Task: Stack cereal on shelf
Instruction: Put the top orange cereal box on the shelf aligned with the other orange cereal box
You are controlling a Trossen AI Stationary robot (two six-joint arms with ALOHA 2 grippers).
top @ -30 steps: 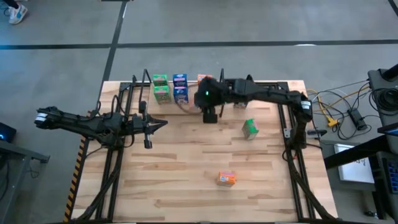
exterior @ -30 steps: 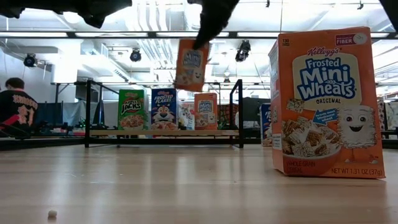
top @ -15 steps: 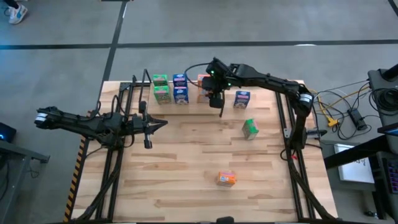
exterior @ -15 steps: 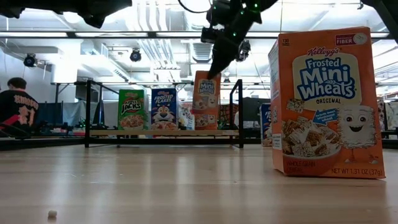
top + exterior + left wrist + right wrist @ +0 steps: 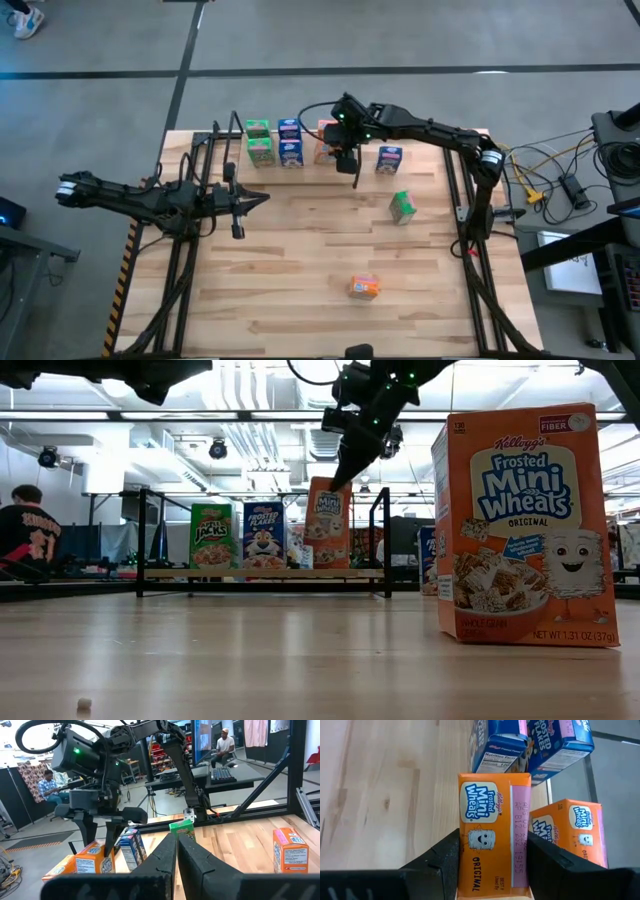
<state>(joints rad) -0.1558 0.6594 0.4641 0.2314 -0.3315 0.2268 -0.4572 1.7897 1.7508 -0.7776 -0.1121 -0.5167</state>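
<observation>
From above, the right gripper (image 5: 344, 152) reaches over the light wood plank shelf with black wire brackets (image 5: 300, 166) at the table's far edge, beside green, blue and orange cardboard cereal boxes standing there. The left gripper (image 5: 262, 199) waits near the table's left side, clenched on nothing.

At table height, the right gripper (image 5: 343, 468) grasps the top of a small orange Frosted Mini Wheats cereal box (image 5: 327, 522), tilted slightly at the shelf (image 5: 262, 573), at its right end.

In the right wrist view, both dark fingers (image 5: 442, 862) press the orange box's (image 5: 492, 832) sides.
</observation>
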